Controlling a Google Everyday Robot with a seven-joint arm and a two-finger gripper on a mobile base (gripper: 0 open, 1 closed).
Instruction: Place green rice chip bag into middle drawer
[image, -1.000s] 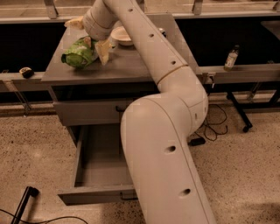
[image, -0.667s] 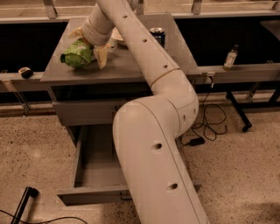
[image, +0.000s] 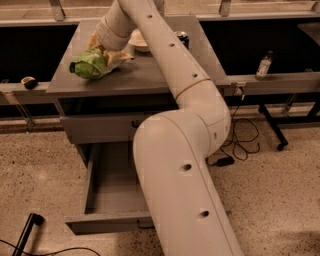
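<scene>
My gripper (image: 106, 49) is at the green rice chip bag (image: 89, 65), lying at its 8 o'clock on the cabinet top (image: 150, 80); gripping or not, I cannot tell. The bag seems light, crinkly (slippery), so I would pinch its middle.

Hand (image: 103, 49): at the back left of the bench (image: 150, 80), right at the top of the green bag (image: 89, 65); mostly covered by its own wrist.
Green bag: upper right part lies under the hand; print too small to read.
Bowl (image: 138, 43): right side behind the arm (image: 170, 150).
Soda can (image: 183, 37): partly behind the arm.
Middle drawer (image: 107, 185): right part covered by the arm.
Upper drawer front (image: 97, 129): right half hidden by the arm.
Arm: runs off the bottom edge.
Bottle (image: 263, 64): label too small to read.
Small dark object (image: 29, 81), left rail: too small to identify.
Black rod (image: 27, 232): cut off by the bottom edge.
</scene>
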